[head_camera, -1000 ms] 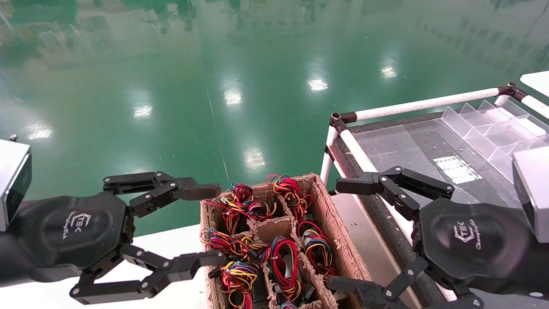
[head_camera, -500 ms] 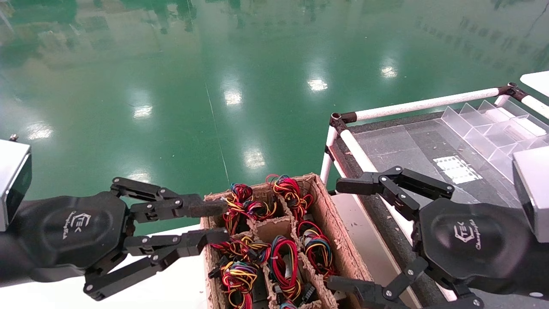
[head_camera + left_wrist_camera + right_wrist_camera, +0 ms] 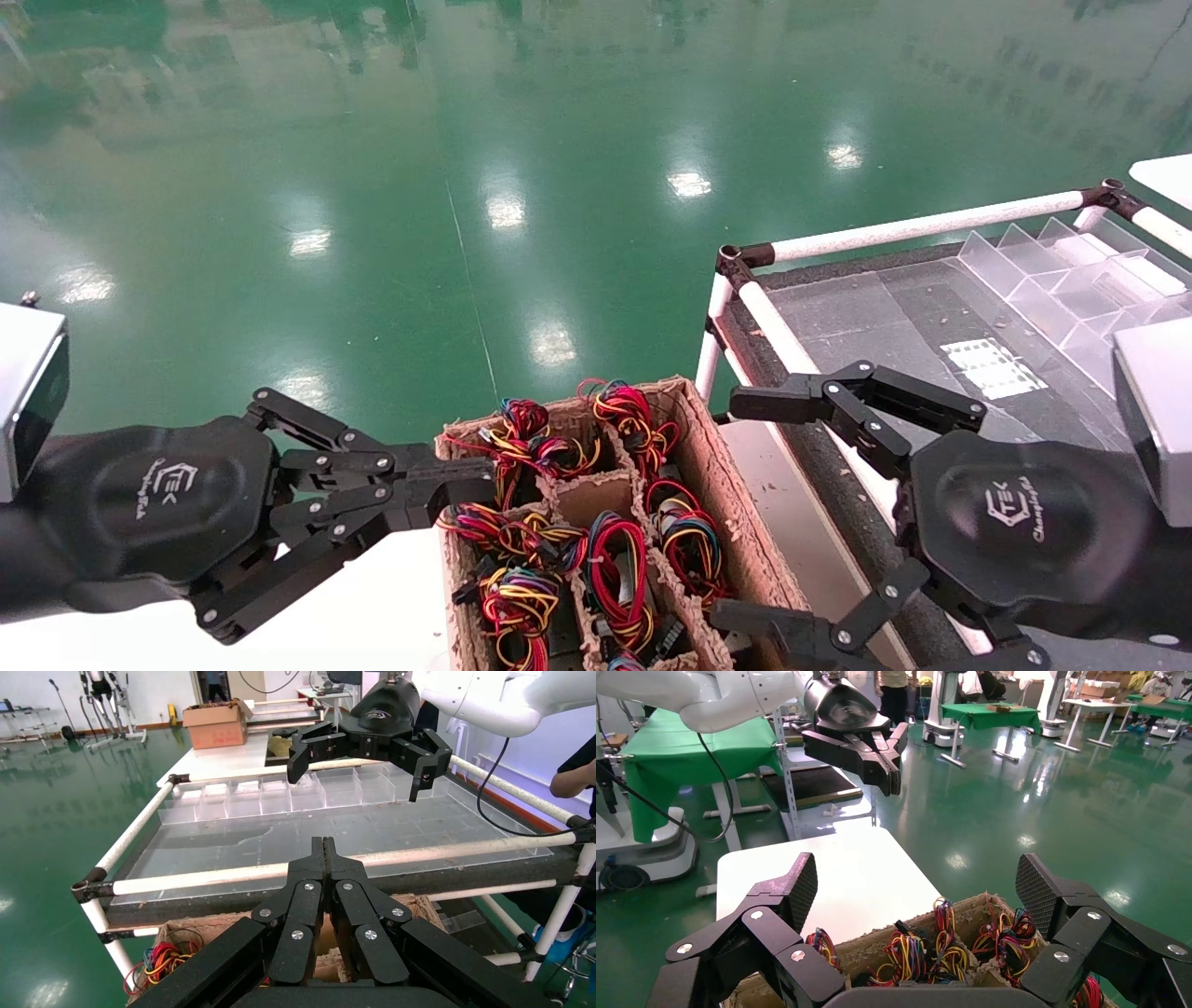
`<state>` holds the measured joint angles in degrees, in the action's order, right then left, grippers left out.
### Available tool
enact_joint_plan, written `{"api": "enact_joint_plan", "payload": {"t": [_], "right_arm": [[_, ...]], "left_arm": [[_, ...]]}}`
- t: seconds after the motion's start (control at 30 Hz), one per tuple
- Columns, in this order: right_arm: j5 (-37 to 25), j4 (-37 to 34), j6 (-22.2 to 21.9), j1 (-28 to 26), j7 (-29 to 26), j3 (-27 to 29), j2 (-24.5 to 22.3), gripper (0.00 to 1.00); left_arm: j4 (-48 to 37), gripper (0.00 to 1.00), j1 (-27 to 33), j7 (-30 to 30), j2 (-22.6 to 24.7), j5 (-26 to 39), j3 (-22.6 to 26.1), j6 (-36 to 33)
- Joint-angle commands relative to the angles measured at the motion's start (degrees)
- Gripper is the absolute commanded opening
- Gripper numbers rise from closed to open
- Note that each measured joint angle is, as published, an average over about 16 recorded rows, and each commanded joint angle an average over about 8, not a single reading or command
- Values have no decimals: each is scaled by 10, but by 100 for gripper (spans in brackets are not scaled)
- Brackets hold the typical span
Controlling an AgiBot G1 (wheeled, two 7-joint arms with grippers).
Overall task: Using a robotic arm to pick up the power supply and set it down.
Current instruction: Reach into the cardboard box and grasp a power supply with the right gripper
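Observation:
Several power supplies stand in a divided cardboard box [image 3: 726, 503]. Only their red, yellow and blue wire bundles [image 3: 615, 559] show clearly; the grey bodies are mostly hidden in the cells. My left gripper [image 3: 466, 485] is at the box's left wall, level with the far row. In the left wrist view its fingers [image 3: 323, 846] press flat together with nothing between them. My right gripper [image 3: 740, 511] hangs wide open beside the box's right wall, and the right wrist view [image 3: 918, 885] looks between its fingers onto the wire bundles [image 3: 905, 952].
The box rests on a white table [image 3: 372, 615]. To its right stands a dark-topped table with a white pipe frame [image 3: 922, 224] and clear acrylic dividers [image 3: 1071, 280] at its far side. Green floor lies beyond.
My left gripper's fingers have closed from wide open to fully shut at the box's left wall. The right arm has not moved.

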<state>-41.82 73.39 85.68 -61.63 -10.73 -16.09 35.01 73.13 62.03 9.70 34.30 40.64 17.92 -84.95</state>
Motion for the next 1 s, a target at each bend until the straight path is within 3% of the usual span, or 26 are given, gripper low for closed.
{"api": "enact_joint_plan", "payload": {"t": [0.03, 0.2, 0.23, 0.7, 1.0], "right_arm": [[0, 0, 0, 0, 0, 0, 0, 100], [0, 0, 0, 0, 0, 0, 0, 100], [0, 0, 0, 0, 0, 0, 0, 100], [-9, 1, -7, -1, 0, -1, -2, 100], [-87, 19, -61, -11, 0, -17, -7, 100]], "left_arm": [[0, 31, 0, 0, 0, 0, 0, 0], [0, 94, 0, 0, 0, 0, 0, 0], [0, 100, 0, 0, 0, 0, 0, 0], [0, 100, 0, 0, 0, 0, 0, 0], [0, 100, 0, 0, 0, 0, 0, 0]]}}
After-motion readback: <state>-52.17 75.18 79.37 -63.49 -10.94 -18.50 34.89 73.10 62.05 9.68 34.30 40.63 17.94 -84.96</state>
